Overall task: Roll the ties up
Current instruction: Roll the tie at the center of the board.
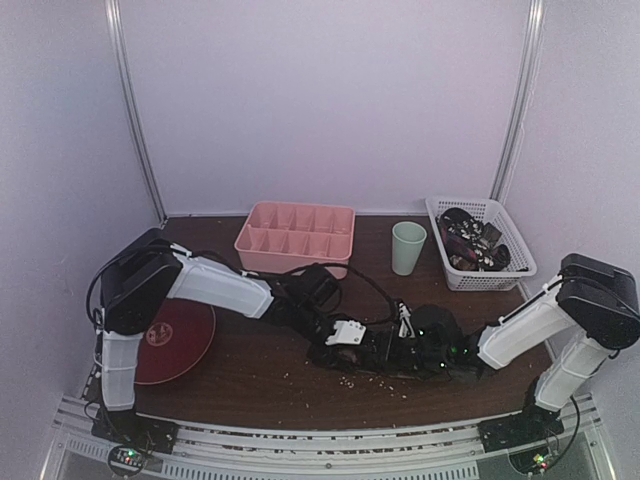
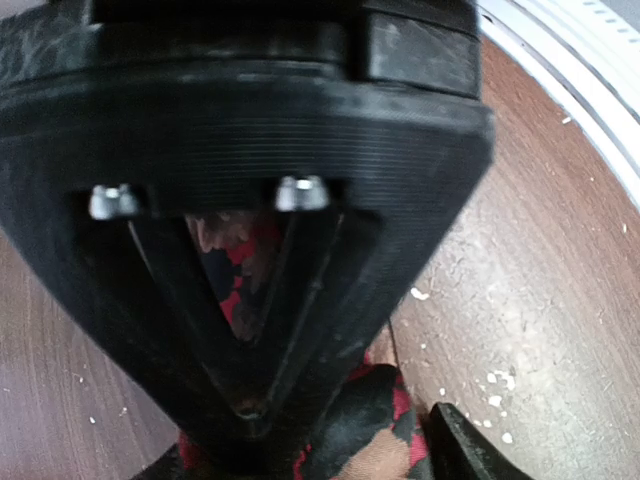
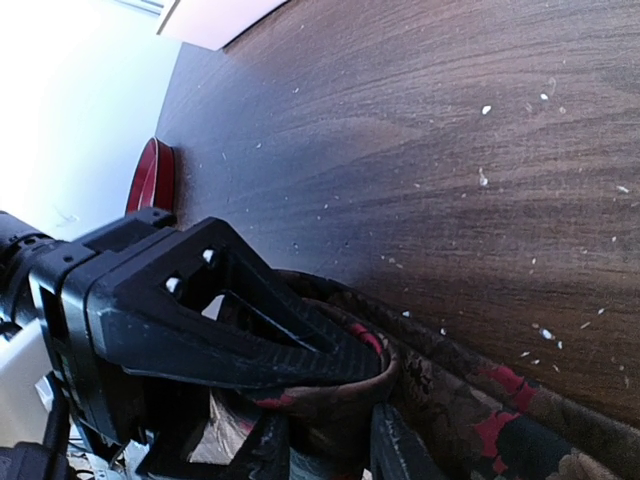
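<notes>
- The top view alone gives the layout. The left gripper [image 1: 383, 348] and right gripper [image 1: 428, 340] meet nose to nose at the front centre of the table [image 1: 250, 378].
- Both stand well apart from the pink divided tray [image 1: 295, 235], green cup [image 1: 408, 247] and white basket [image 1: 470, 207] along the back, and from the red plate [image 1: 175, 340] at the left.
- That view does not separate fabric from the black gripper bodies. Both wrist views do.
- The right wrist view shows the tie [image 3: 500, 430], dark with red and brownish patterning, lying flat on the table. One end curls as a band around the tip of the left gripper's finger [image 3: 230, 320].
- The left wrist view is almost filled by the right gripper's finger [image 2: 240, 250]. The patterned fabric shows through the finger's triangular opening and below its tip [image 2: 365, 435], a detail the other views lack.
- The tie is on the table at front centre, directly between the two grippers.
- In the right wrist view its long axis runs from the curled end at the left gripper's finger away to the lower right, flat against the wood. The far end is out of frame.
- Left gripper: fabric wraps one finger, but whether the jaws clamp it cannot be told.
- Right gripper: its fingers [image 3: 395, 450] sit at the frame's bottom edge against the fabric. A grip cannot be confirmed.
- White specks [image 1: 370, 381] litter the table near the tie.
</notes>
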Motion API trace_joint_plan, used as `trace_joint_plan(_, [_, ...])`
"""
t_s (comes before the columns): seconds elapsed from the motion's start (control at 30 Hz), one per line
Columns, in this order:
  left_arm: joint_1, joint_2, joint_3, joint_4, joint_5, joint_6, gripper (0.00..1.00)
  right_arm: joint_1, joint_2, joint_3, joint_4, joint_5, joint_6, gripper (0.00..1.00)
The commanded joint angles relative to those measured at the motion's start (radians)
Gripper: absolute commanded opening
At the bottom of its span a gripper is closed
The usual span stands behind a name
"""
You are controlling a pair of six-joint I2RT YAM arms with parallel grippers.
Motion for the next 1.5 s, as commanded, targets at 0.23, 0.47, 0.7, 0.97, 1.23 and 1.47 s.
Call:
trace_joint_plan(0.23, [-0.008,-0.122,-0.082,0.111,-0.124,-0.13,0.97,-0.009,0.069,-0.005,0.039,-0.008,-0.004,0.28])
trace_joint_plan(0.47, [-0.007,-0.227,-0.123,0.139,-0.265,-0.316,0.98,-0.009,0.085,0.007,0.03,-0.003,-0.008,0.28])
trace_joint_plan(0.7, [0.011,-0.353,-0.183,0.163,-0.586,-0.54,0.98,-0.01,0.078,0.017,0.002,0.007,-0.014,0.29])
trace_joint_plan(0.97, [0.097,-0.466,-0.298,0.195,-0.375,-0.727,0.85,-0.01,0.087,0.023,-0.009,0.008,-0.018,0.29])
trace_joint_plan(1.23, [0.097,-0.396,-0.342,0.193,-0.366,-0.888,0.09,-0.009,0.099,0.036,-0.011,0.0,-0.013,0.29])
trace_joint_plan(1.47, [0.096,-0.336,-0.403,0.249,-0.369,-0.976,0.0,-0.009,0.082,0.027,-0.038,0.022,-0.019,0.29])
